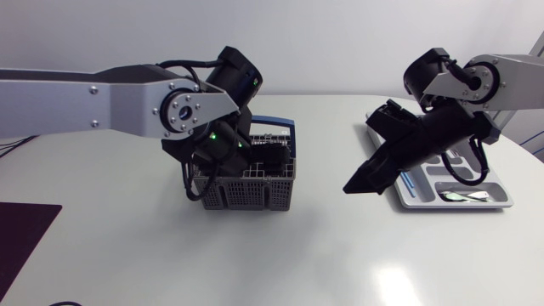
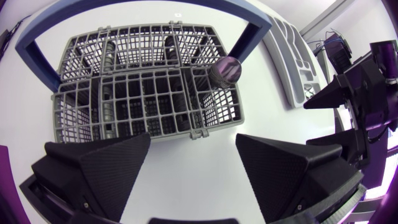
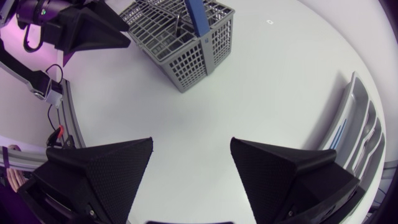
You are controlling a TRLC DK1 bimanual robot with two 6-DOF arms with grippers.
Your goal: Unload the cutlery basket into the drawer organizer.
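The grey cutlery basket [image 1: 255,189] with a blue handle [image 1: 285,126] stands left of the table's middle. My left gripper [image 1: 270,160] hangs just over it, open [image 2: 193,146], with nothing between its fingers. In the left wrist view a round-ended metal piece [image 2: 225,70] stands in one compartment of the basket [image 2: 81,118]. The grey drawer organizer [image 1: 501,194] lies at the right with a blue-handled piece [image 1: 411,180] and a metal piece [image 1: 463,197] in it. My right gripper [image 1: 352,185] hovers between basket and organizer, open and empty [image 3: 191,149].
In the right wrist view the basket [image 3: 186,59] lies ahead of the fingers, with my left arm [image 3: 87,31] beside it and the organizer [image 3: 357,134] off to one side. Bare white table [image 1: 323,255] lies between and in front of both.
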